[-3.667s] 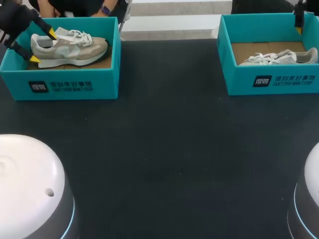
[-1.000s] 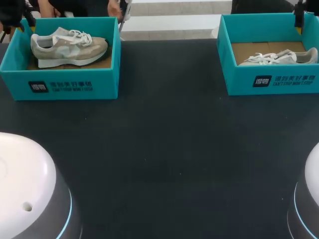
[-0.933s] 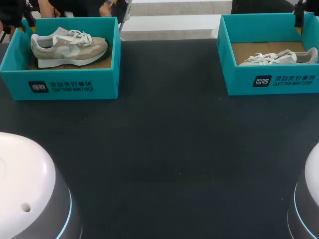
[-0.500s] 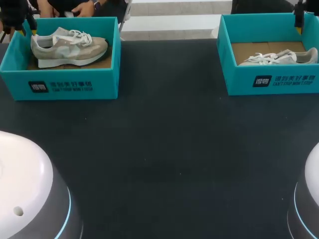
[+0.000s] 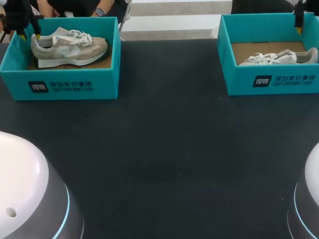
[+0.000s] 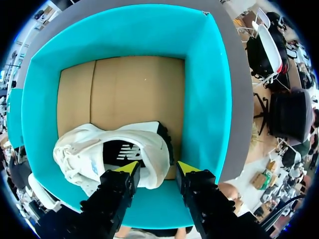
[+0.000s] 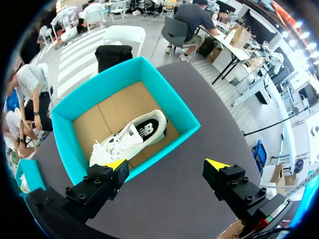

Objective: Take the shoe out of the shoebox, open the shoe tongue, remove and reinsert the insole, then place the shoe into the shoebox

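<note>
**Inspector A:** Left station, please.

**Inspector B:** The left teal cardboard shoebox stands at the far left corner of the dark table top. The beige and grey lace-up trainer lies inside it on the brown cardboard floor. It is sole down, heel toward the outer end wall and toe toward the table's middle, with white laces showing over the tongue.

**Inspector A:** Tool state on that side?

**Inspector B:** The left gripper hangs over the heel end of that box with its fingers parted. In the wrist view the trainer's heel opening lies below and just ahead of the tips. One yellow tip sits over the heel collar, the other over the strip beside the teal wall. Nothing is clamped. Whether the first tip touches the collar, I cannot tell.

**Inspector A:** Right station?

**Inspector B:** The right teal cardboard shoebox stands at the far right corner, well apart from the first. The white and grey lace-up trainer lies on its cardboard floor, laces toward the table's middle and heel end toward the outer wall. Whether it stands square on its sole or is tipped, I cannot tell.

**Inspector A:** And its tool?

**Inspector B:** The right gripper is high above that corner with its fingers spread wide and holding nothing. In its wrist view the box and trainer lie ahead of the tips, and bare table shows between the fingers
</note>
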Available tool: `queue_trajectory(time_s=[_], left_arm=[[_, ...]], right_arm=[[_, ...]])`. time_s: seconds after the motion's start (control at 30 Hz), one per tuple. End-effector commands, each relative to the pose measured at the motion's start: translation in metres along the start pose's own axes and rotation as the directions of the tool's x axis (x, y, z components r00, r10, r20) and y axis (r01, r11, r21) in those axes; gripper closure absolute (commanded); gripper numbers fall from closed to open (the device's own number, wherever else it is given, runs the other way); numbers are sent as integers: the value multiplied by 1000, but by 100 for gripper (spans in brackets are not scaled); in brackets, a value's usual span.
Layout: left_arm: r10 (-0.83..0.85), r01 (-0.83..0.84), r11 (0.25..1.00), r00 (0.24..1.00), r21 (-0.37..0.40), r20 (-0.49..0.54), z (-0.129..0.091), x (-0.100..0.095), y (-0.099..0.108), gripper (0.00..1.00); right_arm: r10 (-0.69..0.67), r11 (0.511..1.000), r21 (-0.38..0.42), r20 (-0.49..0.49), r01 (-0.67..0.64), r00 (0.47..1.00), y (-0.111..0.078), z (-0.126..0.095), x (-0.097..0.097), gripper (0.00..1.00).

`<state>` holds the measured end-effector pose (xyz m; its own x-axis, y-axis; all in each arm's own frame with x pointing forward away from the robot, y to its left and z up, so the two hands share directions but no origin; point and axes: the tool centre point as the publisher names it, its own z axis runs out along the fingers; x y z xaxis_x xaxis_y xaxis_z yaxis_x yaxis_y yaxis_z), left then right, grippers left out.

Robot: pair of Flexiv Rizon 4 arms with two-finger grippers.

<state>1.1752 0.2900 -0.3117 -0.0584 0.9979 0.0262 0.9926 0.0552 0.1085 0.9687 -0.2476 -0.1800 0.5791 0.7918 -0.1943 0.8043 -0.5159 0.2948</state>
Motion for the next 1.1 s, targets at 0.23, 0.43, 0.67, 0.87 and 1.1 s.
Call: queue_trajectory(time_s=[0.23,0.43,0.67,0.87,1.1], left_arm=[[-20,20,1000,1000,24,-16,17,4,13,52],[-21,22,999,999,43,-27,25,4,10,54],[-16,19,997,999,71,-46,34,5,9,63],[7,-3,997,998,71,-55,26,8,12,100],[95,-93,990,995,105,-16,-11,12,8,100]], right_arm=[[0,1000,-1,-2,0,1000,-1,0,-1,0],[0,1000,-1,-2,0,1000,-1,0,-1,0],[0,1000,-1,-2,0,1000,-1,0,-1,0],[0,1000,-1,-2,0,1000,-1,0,-1,0],[0,1000,-1,-2,0,1000,-1,0,-1,0]])
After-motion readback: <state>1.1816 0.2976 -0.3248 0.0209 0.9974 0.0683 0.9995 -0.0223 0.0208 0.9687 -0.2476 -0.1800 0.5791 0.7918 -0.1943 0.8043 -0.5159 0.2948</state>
